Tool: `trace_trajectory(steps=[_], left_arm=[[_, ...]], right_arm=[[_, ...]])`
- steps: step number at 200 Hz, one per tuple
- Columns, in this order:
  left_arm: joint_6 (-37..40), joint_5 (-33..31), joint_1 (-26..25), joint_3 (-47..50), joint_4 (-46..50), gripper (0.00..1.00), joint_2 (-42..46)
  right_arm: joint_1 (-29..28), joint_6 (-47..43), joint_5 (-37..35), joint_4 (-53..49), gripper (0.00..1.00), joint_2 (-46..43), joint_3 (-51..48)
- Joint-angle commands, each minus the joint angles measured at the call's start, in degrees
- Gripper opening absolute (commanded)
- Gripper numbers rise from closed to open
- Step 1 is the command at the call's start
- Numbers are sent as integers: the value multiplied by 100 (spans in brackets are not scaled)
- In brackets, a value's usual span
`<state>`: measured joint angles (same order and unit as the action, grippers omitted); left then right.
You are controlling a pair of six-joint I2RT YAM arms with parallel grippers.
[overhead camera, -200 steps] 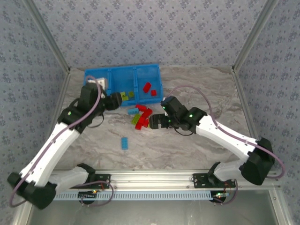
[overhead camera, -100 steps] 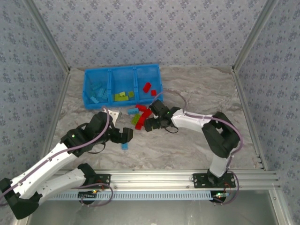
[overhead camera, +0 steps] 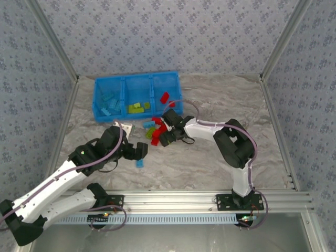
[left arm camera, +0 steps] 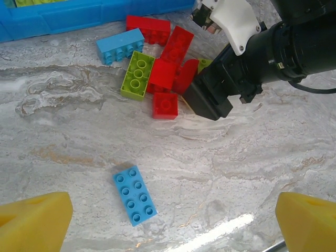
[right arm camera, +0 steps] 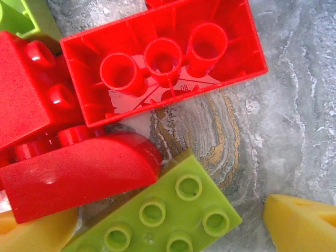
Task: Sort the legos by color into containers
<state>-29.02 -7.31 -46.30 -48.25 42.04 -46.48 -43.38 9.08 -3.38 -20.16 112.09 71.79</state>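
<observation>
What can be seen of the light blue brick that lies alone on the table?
The light blue brick is a two-by-four piece of glossy plastic, studs up, eight in two rows. It lies flat on the marbled table, slanted in the left wrist view, and looks whole. Only the table touches it. It sits apart from the pile of red and green bricks, on the near side, below the open left hand, whose yellow fingers are clear of it.
</observation>
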Motion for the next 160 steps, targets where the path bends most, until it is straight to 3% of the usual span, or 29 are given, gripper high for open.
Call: trace_trajectory(steps=[1, 39, 61, 85, 127, 160], left_arm=[[-8, -152, -42, 52, 18, 99, 78], [-34, -254, -40, 92, 7, 99, 93], [-33, -262, -41, 147, -60, 99, 95], [-19, -272, -38, 167, -88, 99, 69], [-17, -322, -42, 197, -170, 99, 53], [-32, -408, -43, 194, -62, 99, 90]], right_arm=[[108, -495, 331, 195, 89, 363, 175], [171, -706, 830, 5, 68, 273, 157], [165, -647, 911, -3, 64, 47, -48], [166, -346, 611, -114, 61, -267, -227], [133, 289, 79, 18, 39, -703, -736], [100, 645, -160, -71, 30, -939, -1007]])
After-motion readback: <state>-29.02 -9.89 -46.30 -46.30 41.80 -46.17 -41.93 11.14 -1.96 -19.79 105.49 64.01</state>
